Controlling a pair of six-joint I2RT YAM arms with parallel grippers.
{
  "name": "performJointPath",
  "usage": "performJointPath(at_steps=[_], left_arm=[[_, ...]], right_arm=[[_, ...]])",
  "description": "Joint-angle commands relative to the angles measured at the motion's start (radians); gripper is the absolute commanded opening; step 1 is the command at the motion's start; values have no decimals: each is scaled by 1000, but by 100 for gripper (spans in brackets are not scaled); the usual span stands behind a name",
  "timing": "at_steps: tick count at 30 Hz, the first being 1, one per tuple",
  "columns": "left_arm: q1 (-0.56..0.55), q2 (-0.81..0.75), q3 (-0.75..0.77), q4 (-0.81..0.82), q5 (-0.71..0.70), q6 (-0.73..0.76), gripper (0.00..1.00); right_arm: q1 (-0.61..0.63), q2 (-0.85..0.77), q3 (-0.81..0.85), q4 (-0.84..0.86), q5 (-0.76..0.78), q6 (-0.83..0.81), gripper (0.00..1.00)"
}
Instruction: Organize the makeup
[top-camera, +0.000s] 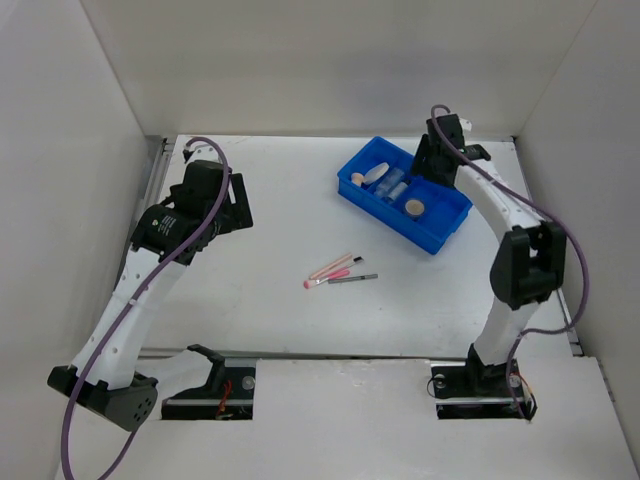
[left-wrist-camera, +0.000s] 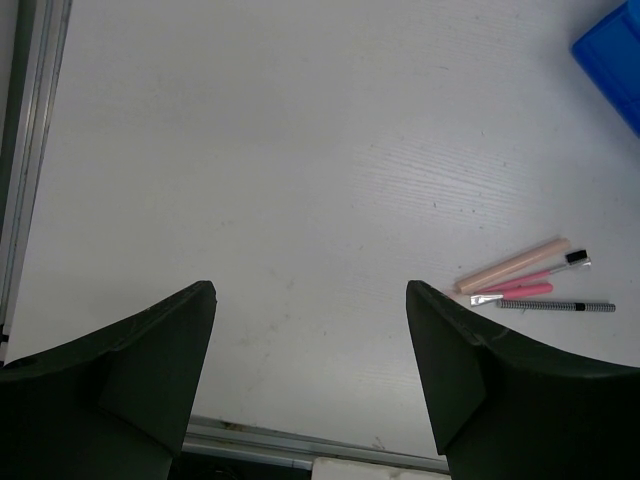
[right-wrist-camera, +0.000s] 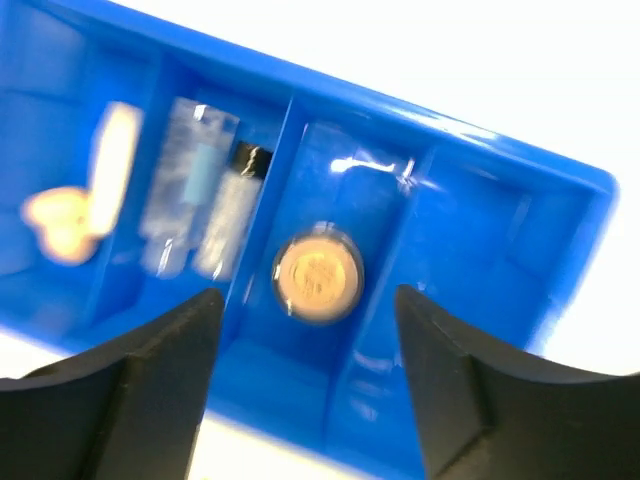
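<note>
Right claw (right-wrist-camera: 307, 293) hangs open over the bin (right-wrist-camera: 500, 200), holding nothing. Compact (right-wrist-camera: 318, 277) sits inside. Left claw (left-wrist-camera: 308, 285) is open too. Sticks (top-camera: 332, 268) lie on the table; grab one by its middle.

Motion blur smears the right wrist view: the 2 clear vials (right-wrist-camera: 205, 190) run together, and a beige item (right-wrist-camera: 60, 225) and a pale item (right-wrist-camera: 113, 165) beside it lack clear outlines. The blue bin (right-wrist-camera: 480, 190) is cut off at the left edge there; the left wrist view catches only 1 corner. From above, the sticks (top-camera: 335, 270) on the desk (top-camera: 250, 300) are small but can still be told apart.
</note>
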Motion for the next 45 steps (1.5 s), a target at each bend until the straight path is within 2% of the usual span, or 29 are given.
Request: performJointPath(at_steps=[1, 2, 3, 5, 6, 8, 9, 11, 15, 19, 25, 31, 38, 45], left_arm=[[1, -32, 38, -8, -5, 2, 74], [1, -32, 29, -8, -5, 2, 74], [1, -41, 29, -8, -5, 2, 74], [1, -41, 29, -8, -14, 2, 74], [1, -41, 20, -8, -14, 2, 74], [1, -50, 20, -8, -24, 2, 74], [1, -50, 11, -8, -24, 2, 74], [1, -50, 10, -8, -24, 2, 74], [1, -72, -9, -8, -24, -8, 74], [1, -92, -28, -8, -24, -8, 74], [1, -110, -37, -17, -24, -18, 74], [1, -119, -37, -26, -34, -8, 74], [1, -128, -46, -36, -44, -8, 74], [1, -138, -55, -36, -53, 10, 74]], right_arm=[[29, -191, -64, 41, 25, -19, 73], [70, -225, -125, 56, 25, -19, 69], [95, -285, -155, 56, 25, -19, 56], [179, -334, -215, 65, 48, 4, 41], [205, -356, -273, 65, 48, 21, 28], [259, -406, -334, 56, 30, 96, 16], [308, -420, -394, 56, -1, 123, 15], [354, -442, -448, 68, -27, 212, 17], [443, -442, -531, 79, -108, 388, 40], [500, -381, -577, 90, -174, 546, 49], [500, -235, -577, 68, -221, 749, 49], [500, -117, -555, 42, -328, 803, 49], [500, -107, -555, 10, -256, 858, 45], [491, -144, -546, -24, -178, 903, 45]])
